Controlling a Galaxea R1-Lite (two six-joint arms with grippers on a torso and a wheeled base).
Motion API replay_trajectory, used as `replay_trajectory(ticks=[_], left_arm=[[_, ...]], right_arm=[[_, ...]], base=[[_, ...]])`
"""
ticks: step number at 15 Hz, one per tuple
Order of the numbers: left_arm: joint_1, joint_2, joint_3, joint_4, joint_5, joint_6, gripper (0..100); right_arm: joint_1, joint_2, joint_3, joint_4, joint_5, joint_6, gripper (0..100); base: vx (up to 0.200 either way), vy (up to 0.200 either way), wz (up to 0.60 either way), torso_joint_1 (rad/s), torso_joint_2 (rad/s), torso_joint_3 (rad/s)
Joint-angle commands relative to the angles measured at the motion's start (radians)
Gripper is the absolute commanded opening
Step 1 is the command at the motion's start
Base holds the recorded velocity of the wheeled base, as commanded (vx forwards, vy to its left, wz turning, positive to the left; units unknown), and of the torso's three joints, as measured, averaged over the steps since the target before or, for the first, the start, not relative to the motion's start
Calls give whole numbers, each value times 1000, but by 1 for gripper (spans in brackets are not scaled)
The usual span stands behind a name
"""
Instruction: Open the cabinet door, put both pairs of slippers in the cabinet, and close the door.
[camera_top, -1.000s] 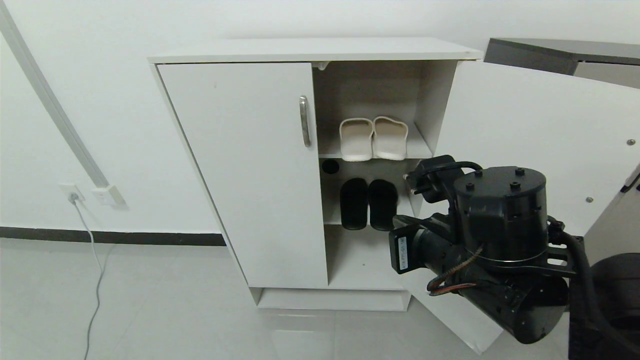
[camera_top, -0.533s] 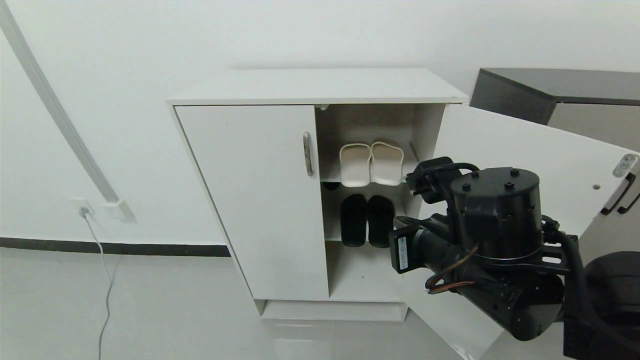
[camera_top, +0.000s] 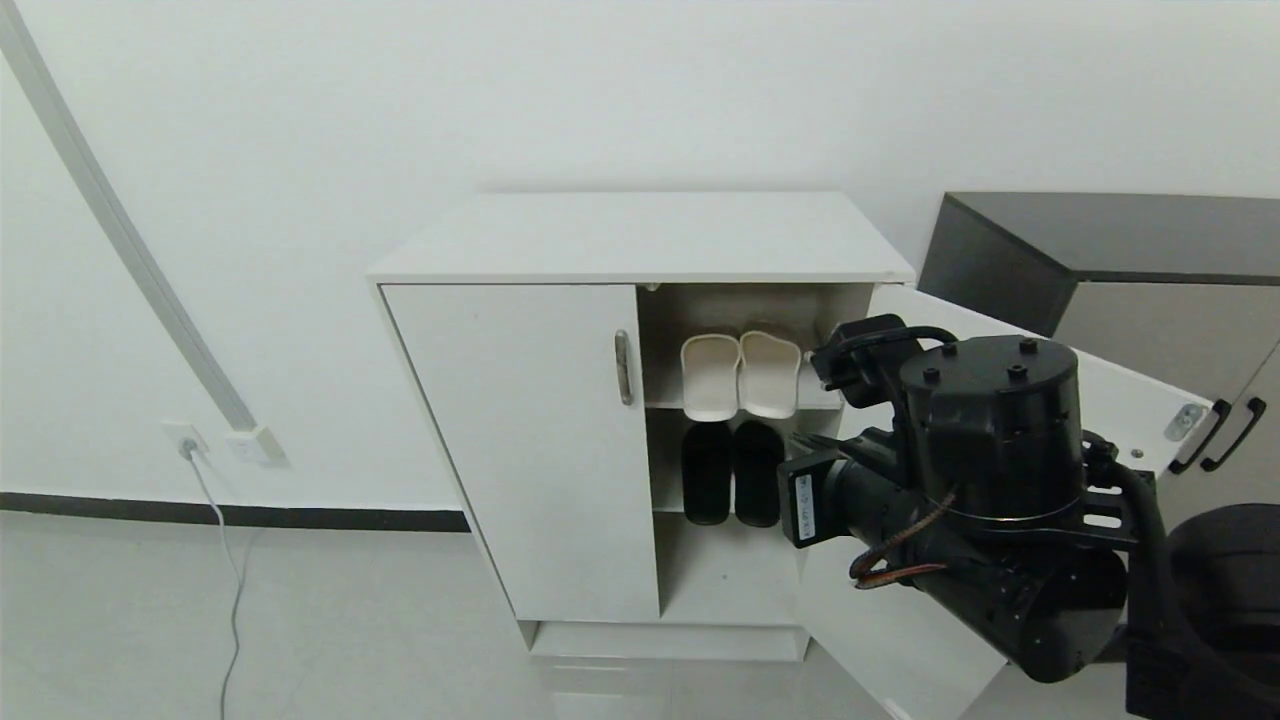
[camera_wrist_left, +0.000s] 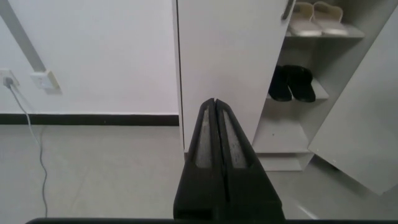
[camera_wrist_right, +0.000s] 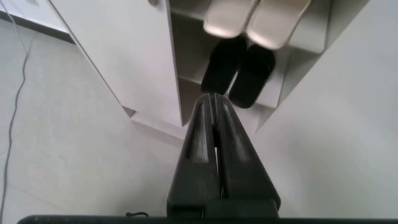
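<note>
Standing open toward the robot's right, the flat white right door (camera_top: 1120, 385) of the white wooden cabinet (camera_top: 640, 235) exposes the shelves, while the white left door (camera_top: 520, 450) with its slim metal handle (camera_top: 623, 367) sits closed. A pair of cream rubber slippers (camera_top: 741, 375) lies side by side on the upper shelf, and a pair of black slippers (camera_top: 730, 472) lies on the shelf just below. The right gripper (camera_wrist_right: 214, 102) hangs before the open compartment, its black fingers pressed together and empty. The left gripper (camera_wrist_left: 214, 109), above the floor and facing the left door, is likewise pressed together and empty.
</note>
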Motion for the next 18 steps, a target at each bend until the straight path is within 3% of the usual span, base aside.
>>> replay_trajectory(ticks=[1,18], left_arm=[[0,0,0,0,0,0,0],[0,0,0,0,0,0,0]], right_arm=[[-2,-1,-1,-1,0,0,0],[-2,-9,2,-1,-4,1,0]], base=[[0,0,0,178,-491,-305],[0,0,0,226,-540,-315]])
